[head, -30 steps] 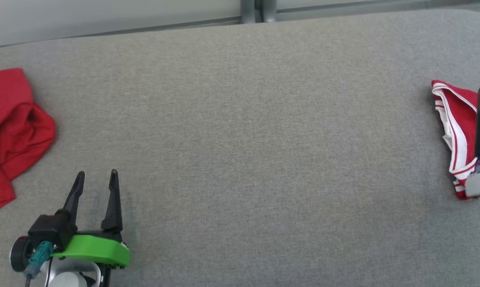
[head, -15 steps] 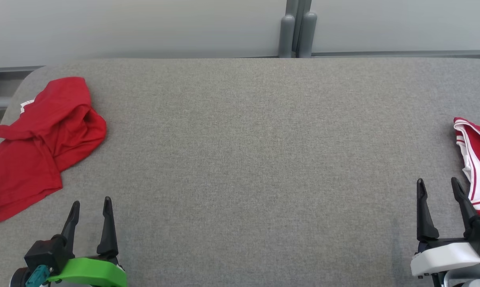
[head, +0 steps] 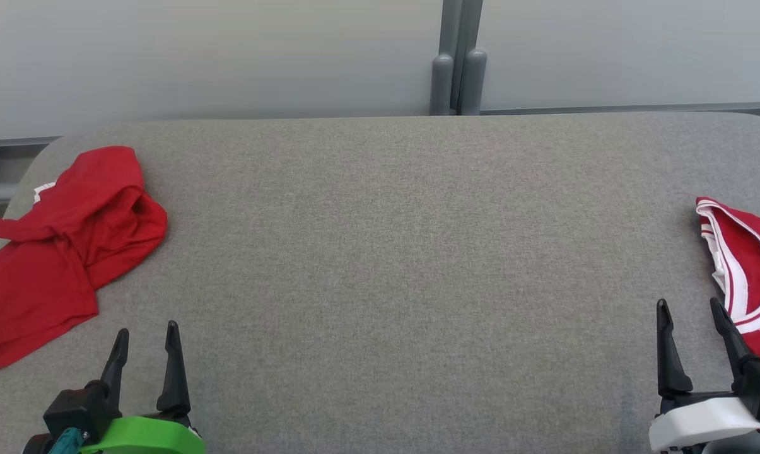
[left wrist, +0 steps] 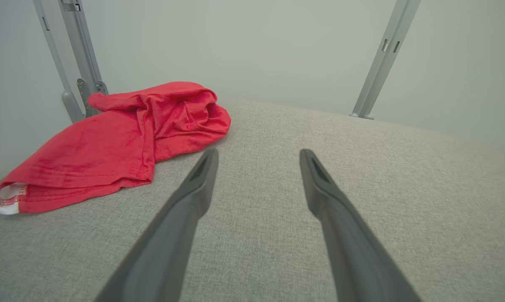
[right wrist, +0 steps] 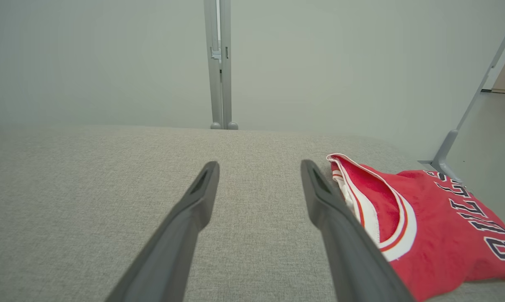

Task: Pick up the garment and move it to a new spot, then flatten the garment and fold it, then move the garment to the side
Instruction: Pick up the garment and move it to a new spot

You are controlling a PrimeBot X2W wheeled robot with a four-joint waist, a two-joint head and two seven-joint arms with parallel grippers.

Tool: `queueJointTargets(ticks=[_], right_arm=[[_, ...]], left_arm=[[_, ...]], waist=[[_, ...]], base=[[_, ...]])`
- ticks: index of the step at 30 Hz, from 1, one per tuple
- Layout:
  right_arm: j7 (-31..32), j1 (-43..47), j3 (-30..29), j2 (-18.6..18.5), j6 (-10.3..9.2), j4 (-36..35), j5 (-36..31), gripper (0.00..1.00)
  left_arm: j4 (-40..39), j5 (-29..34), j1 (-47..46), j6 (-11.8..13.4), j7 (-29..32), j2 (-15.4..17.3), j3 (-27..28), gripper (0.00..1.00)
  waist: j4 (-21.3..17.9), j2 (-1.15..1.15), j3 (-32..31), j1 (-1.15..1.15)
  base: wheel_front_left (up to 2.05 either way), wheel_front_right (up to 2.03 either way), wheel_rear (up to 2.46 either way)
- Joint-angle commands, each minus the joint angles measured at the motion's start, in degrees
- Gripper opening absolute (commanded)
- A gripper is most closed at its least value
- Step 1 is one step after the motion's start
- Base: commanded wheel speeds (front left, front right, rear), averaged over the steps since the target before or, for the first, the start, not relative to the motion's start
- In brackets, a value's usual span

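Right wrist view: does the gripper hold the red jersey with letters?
No, the right gripper is open, and the lettered red jersey lies beside it.

Two long black fingers (head: pixel 173 366), broad at the base and tapered to narrow points, are carried by the left gripper (head: pixel 147 329). They are seated in a bright green moulded bracket (head: pixel 143 435), beside which a black boxy housing (head: pixel 77 407) and a teal cable connector (head: pixel 69 437) are fitted. Matching black fingers are seen on the right gripper (head: pixel 689 304), mounted on a white bracket (head: pixel 701 421). In the wrist views a shallow elongated recess (left wrist: pixel 200 167) is shown near each tip.
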Motion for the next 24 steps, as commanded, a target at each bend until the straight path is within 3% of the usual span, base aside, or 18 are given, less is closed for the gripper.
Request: queueJointTargets(ticks=[1,24], right_arm=[[-0.25,1.01,-0.26,-0.04,-0.07,-0.07,-0.04,1.00],[-0.25,2.55,0.29,-0.03,-0.07,0.29,0.33,1.00]], left_arm=[[0.11,0.51,0.83,-0.19,-0.26,-0.12,-0.01,1.00],[0.26,0.46,1.52,-0.25,-0.26,-0.79,-0.47,1.00]], waist=[[0.13,0.36,-0.31,0.00],[1.85,0.36,-2.73,0.00]], base=[[0.00,0.00,0.00],[0.00,0.00,0.00]])
